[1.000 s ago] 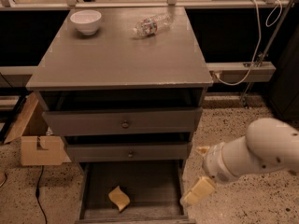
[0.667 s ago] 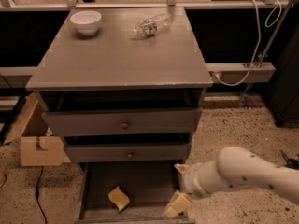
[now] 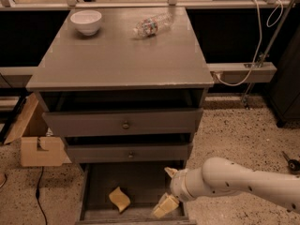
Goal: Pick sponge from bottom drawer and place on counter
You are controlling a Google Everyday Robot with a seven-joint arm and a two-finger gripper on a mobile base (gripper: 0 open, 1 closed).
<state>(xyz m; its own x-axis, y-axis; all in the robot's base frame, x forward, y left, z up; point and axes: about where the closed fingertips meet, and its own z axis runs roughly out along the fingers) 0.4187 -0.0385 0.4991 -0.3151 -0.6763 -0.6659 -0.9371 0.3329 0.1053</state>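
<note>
You have one camera view, looking down at the front of a grey drawer cabinet. Its flat top, the table (image 3: 122, 60), is a smooth matte grey with a pale, lightly chipped front edge. A white bowl (image 3: 86, 21) stands near the back left corner. A clear plastic bottle (image 3: 151, 25) lies on its side near the back, right of the bowl and well apart from it.

Below the top, two drawers with round knobs, the upper one (image 3: 93, 124) and the middle one (image 3: 93, 153), each stand slightly ajar. The bottom drawer (image 3: 117, 175) is pulled out toward you, showing its dark grey floor and low side walls. The sponge (image 3: 119, 199) lies on that floor, left of centre and near the drawer's front wall, as a curled pale yellow slab.

Your hand (image 3: 167, 189) is low over the right part of the bottom drawer, at the end of the white arm (image 3: 234, 182) that comes in from the lower right. Its two cream fingers (image 3: 165, 205) are spread wide with nothing between them. The sponge is to their left, near but not touching.

Around the cabinet the floor (image 3: 234, 130) is speckled stone. A cardboard box (image 3: 40, 150) sits at the cabinet's left side. A metal rail (image 3: 140, 4) runs along the back, and a white cable (image 3: 255, 46) hangs at the right.
</note>
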